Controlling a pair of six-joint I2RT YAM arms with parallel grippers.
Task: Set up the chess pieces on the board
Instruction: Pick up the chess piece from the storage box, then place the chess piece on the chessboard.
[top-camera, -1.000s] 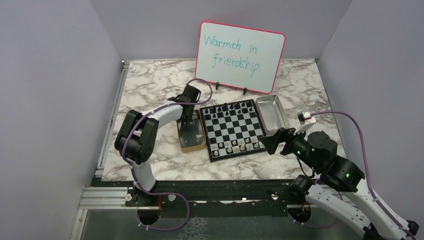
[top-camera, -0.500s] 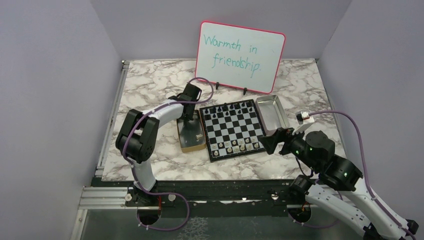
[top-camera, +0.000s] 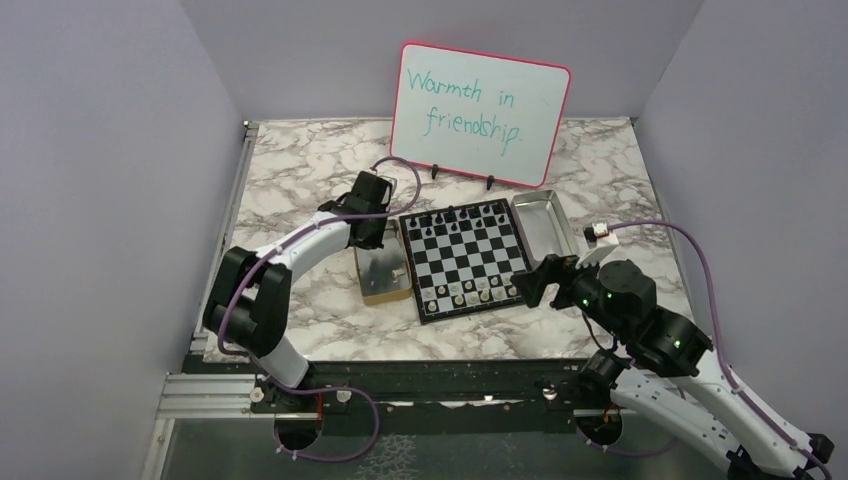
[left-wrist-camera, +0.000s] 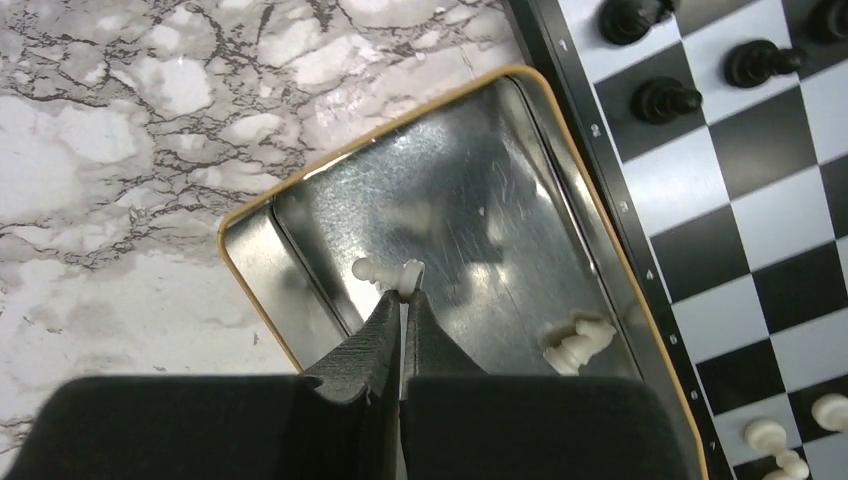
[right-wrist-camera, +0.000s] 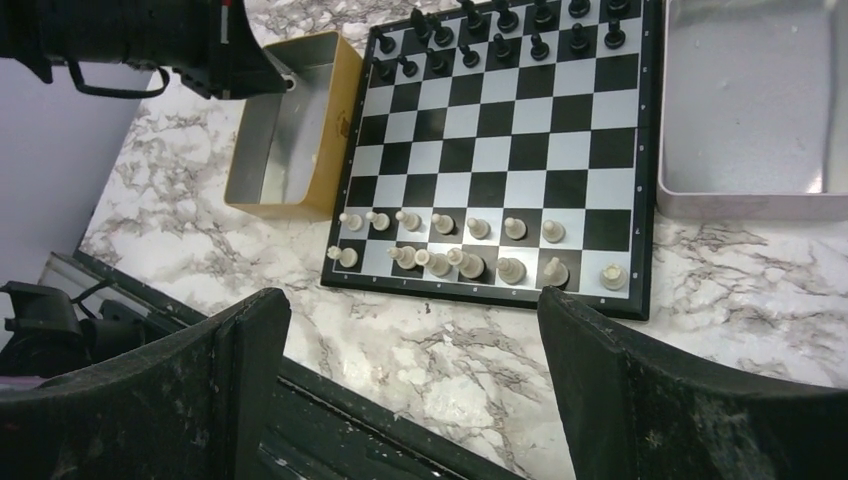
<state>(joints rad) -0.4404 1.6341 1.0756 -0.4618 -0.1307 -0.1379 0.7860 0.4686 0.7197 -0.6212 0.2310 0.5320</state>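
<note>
Board (left-wrist-camera: 690, 180) mostly beyond left-wrist view

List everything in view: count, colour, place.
table: one, grey-white marble, under everything.
whiteboard: one, pink-rimmed, back centre.
board: one, black-and-white, centre.
black pieces: count unclear, board's far rows.
cream pieces on board: about fifteen, near two rows.
box: one, tan, metal-lined, left of board.
loose cream piece: one, lying in box.
gripped cream piece: one, at box.
tray: one, silver, right of board.
left gripper: black, shut on gripped cream piece.
right gripper: black, open, by board's near right corner.
</note>
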